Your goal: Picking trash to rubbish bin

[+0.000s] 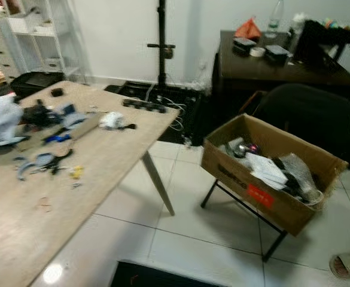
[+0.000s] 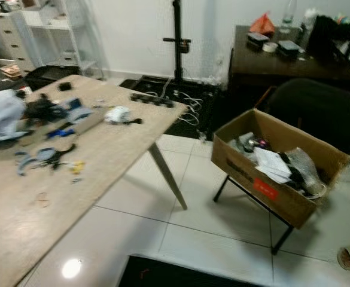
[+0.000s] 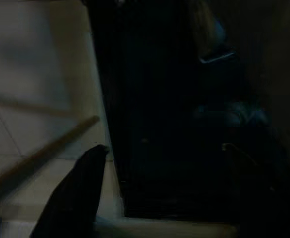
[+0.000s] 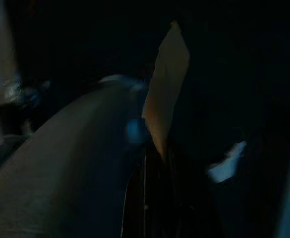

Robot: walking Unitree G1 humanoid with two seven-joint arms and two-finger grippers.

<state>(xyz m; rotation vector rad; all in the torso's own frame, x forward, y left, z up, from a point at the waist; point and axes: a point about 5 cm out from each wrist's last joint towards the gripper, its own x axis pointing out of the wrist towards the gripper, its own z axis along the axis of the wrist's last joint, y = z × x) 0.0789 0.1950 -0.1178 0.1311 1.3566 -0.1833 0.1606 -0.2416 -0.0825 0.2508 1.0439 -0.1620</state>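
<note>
Several scraps (image 1: pixel 47 160) on table (image 1: pixel 103 173), box (image 1: pixel 270 170) beside

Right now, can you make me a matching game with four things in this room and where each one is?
Things:
1. cardboard box
2. crumpled white paper
3. slipper
4. roll of tape

Places:
A. on the dark desk by the back wall
B. on the white tile floor, at the right edge
C. on the light wooden table, near its far corner
D. on a black folding stand, right of the table

Pairs: 1-D, 2-C, 3-B, 4-A
</note>
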